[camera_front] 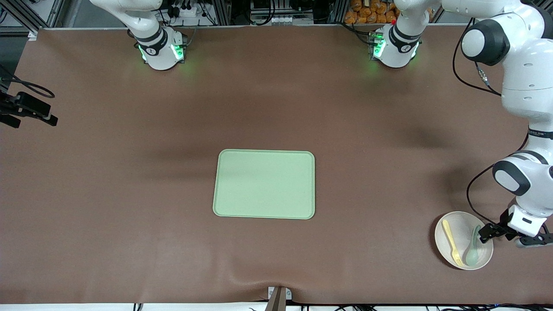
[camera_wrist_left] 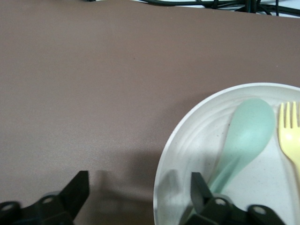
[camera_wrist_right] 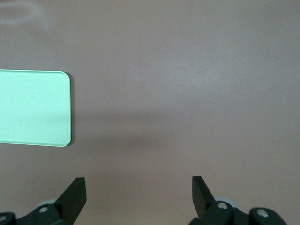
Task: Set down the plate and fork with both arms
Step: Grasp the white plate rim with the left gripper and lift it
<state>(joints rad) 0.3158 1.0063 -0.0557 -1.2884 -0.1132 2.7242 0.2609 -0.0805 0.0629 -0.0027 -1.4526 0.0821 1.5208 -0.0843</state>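
A brown table [camera_front: 129, 194] is seen from above, with two white robot arms based along its top edge, at about 11 and 1 o'clock of the front view.

The right arm is rooted at 11 o'clock and rises out of the front view. The right tool [camera_wrist_right: 139, 187] appears at the left edge of the front view and in its own wrist view. It is held spread wide and empty above bare table, with two corners of the tray [camera_wrist_right: 33, 108] in sight. This arm is judged to be waiting.

A rectangular light-green tray [camera_front: 264, 184] lies in the middle of the table with nothing on it.

At about 4 o'clock from the tray, toward the left arm's end of the table and nearer to the front camera, the round cream plate [camera_front: 462, 224] rests on the table. In it lie the pale-yellow fork [camera_front: 452, 243] and, just beside it, a grey-green spoon [camera_front: 473, 248].

The left tool [camera_front: 489, 232] is set low at the plate's 3 o'clock edge. In the left wrist view the left tool [camera_wrist_left: 139, 185] is released, with one finger over the inside of the plate [camera_wrist_left: 197, 140] near the handle of the spoon [camera_wrist_left: 243, 140] and the other outside the rim. The fork [camera_wrist_left: 290, 136] is seen past the spoon. Whether the rim is touched cannot be told.

The step in hand is judged to be the grasp of the plate's rim. Next, the fingers need to be closed firmly on the rim. The plate must then be lifted level, so that the cutlery is not spilled, and carried to the tray.
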